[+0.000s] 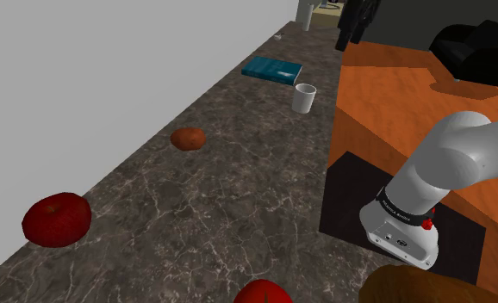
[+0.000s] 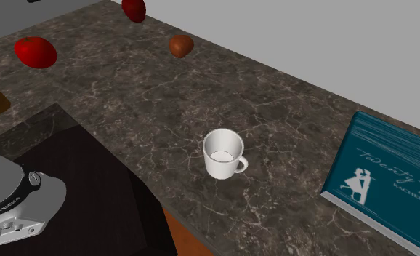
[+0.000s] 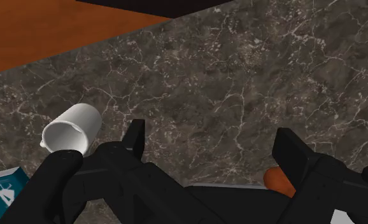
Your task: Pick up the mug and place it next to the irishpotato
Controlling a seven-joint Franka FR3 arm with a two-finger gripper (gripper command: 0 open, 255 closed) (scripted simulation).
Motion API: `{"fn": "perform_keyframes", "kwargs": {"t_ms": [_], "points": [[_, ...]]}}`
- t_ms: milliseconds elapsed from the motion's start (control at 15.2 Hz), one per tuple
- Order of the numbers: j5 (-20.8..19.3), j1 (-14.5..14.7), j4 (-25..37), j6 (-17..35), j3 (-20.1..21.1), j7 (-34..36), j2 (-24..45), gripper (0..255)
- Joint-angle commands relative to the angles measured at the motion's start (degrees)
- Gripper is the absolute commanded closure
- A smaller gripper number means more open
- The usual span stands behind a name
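- The pincer (image 3: 209, 133) is hovering above the worktop (image 3: 240, 83) with its two black fingers (image 3: 135, 135) standing well apart and gripping nothing; bare dark marble is showing in the gap between them.
- The white mug (image 2: 223, 154) is standing upright and empty on the worktop, close to the edge that borders the orange surface (image 1: 385, 95), with its handle pointing toward the second exterior view's right.
- In the wrist view the mug (image 3: 71, 129) is sitting outside the gap, off to the side of one finger and not touching it.
- The brownish potato (image 1: 188, 139) is resting well apart from the mug (image 1: 305, 97), farther along the worktop near the grey wall.
- A teal book (image 1: 272, 70) is lying flat near the mug, on the side away from the potato.
- Two red fruits (image 1: 56, 219) (image 1: 262, 293) are lying beyond the potato, toward the shoulder view's lower left.
- The white arm (image 1: 463, 155) is rising from its base on the black stand (image 1: 351, 198).
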Motion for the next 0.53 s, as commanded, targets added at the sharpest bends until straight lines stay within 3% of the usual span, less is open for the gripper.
{"fn": "perform_keyframes", "kwargs": {"t_ms": [0,462], "points": [[0.0,0.0,0.0,0.0,0.0,0.0,0.0,0],[-3.2,-1.7,-7.9,13.8,-3.4,-4.6,4.4,0]]}}
